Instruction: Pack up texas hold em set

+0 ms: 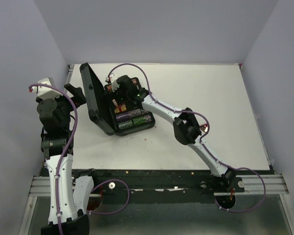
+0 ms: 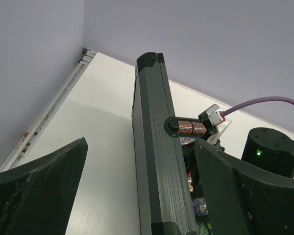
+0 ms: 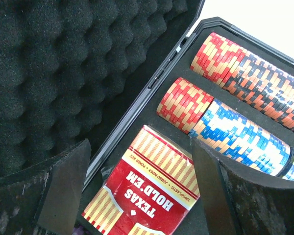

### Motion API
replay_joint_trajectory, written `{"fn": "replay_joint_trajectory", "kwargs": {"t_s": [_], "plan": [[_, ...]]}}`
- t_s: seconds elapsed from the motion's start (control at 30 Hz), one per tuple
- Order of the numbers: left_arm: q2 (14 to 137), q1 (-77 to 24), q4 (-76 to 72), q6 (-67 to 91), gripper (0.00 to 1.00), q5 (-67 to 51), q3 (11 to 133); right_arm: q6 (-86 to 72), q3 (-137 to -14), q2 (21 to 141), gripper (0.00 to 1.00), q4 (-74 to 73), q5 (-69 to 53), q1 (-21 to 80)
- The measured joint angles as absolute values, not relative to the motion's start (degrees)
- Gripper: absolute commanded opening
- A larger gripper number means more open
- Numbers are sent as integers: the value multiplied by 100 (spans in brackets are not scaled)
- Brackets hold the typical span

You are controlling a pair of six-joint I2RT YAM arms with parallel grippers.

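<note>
Right gripper (image 3: 139, 164) — fingers apart, nothing held; I have it poised over the open case (image 1: 107, 128), probably to check or seat contents. Counted there: one red deck (image 3: 147, 196), two rows of chips (image 3: 225, 132). Left gripper (image 2: 137, 166) — fingers apart, to the left of the upright lid (image 2: 154, 147), likely ready to shut it. Case sits far-left on the table (image 1: 210, 98).

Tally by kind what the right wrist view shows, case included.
Black plastic case with foam-lined lid: 1
Red Texas Hold'em card deck: 1
Rows of multicoloured poker chips: 2
Total: 4
</note>
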State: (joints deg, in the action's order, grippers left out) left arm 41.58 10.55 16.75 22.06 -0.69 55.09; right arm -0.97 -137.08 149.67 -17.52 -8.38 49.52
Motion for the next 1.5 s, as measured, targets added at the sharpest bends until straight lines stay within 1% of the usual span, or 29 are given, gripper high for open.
{"fn": "replay_joint_trajectory", "kwargs": {"t_s": [0.17, 0.3, 0.53, 0.73, 0.8, 1.0, 1.13, 1.37, 1.5], "plan": [[4158, 1055, 1675, 2215, 99, -69, 5489, 5, -13631, 14982, 91, -1717, -843, 4947], [4158, 1055, 1673, 2215, 99, -71, 5483, -1, -13729, 15045, 94, -1758, -821, 4952], [4156, 1055, 1669, 2217, 99, -69, 5483, -12, -14053, 15216, 93, -1957, -816, 4960], [4156, 1055, 1662, 2217, 99, -69, 5483, -16, -13205, 14881, 92, -1271, -639, 5006], [4156, 1055, 1647, 2217, 99, -69, 5483, -34, -12988, 14796, 94, -1061, -554, 5028], [4156, 1055, 1636, 2217, 99, -69, 5481, -193, -12962, 14761, 100, -1004, -165, 5109], [4156, 1055, 1636, 2213, 99, -69, 5481, -322, -13002, 14652, 100, -1223, 128, 5148], [4119, 1055, 1634, 2211, 99, -69, 5481, -611, -12682, 13863, 100, -2128, 635, 5074], [4097, 1055, 1629, 2211, 99, -69, 5463, -891, -11885, 12838, 100, -2316, 1031, 4950]]}}
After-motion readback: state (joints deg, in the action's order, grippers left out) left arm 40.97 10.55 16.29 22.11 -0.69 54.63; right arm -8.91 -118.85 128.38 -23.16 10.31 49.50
